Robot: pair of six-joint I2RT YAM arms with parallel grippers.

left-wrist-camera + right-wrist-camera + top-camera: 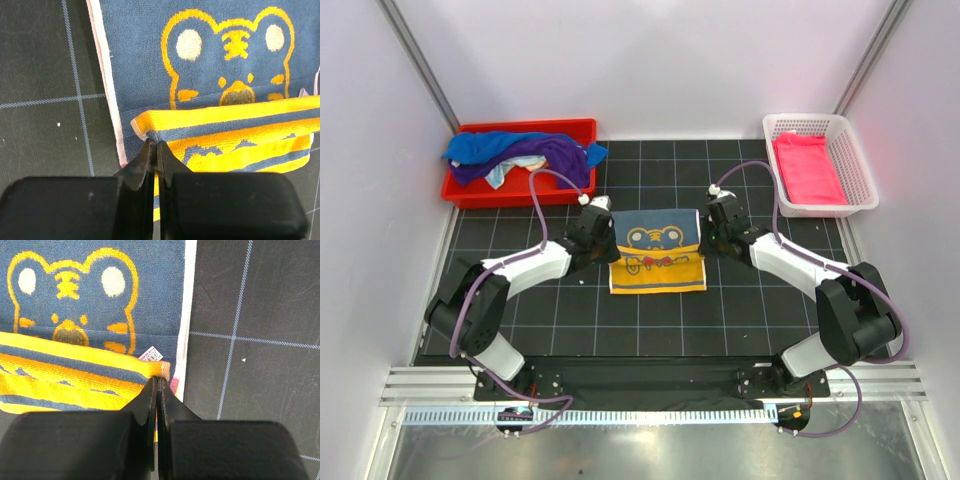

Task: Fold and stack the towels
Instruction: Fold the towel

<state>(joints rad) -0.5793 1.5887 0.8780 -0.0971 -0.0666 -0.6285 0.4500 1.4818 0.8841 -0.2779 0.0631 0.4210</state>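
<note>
A slate-blue towel [657,250] with a yellow-orange bear pattern lies on the mat between the arms. Its near half, yellow side up [240,135], is folded up to the bear face [75,295]. My left gripper [154,145] is shut on the left corner of that folded flap, and in the top view it [607,226] sits at the towel's left edge. My right gripper [157,379] pinches the flap's right corner beside a small white label [151,355], at the towel's right edge [706,232]. A blue towel [485,147] and a purple towel [555,153] lie heaped in the red bin. A hot pink towel [808,168] lies folded in the white basket.
The red bin [525,129] stands at the back left and the white mesh basket [855,160] at the back right. A black gridded mat [650,320] covers the table. White walls close in on both sides and behind.
</note>
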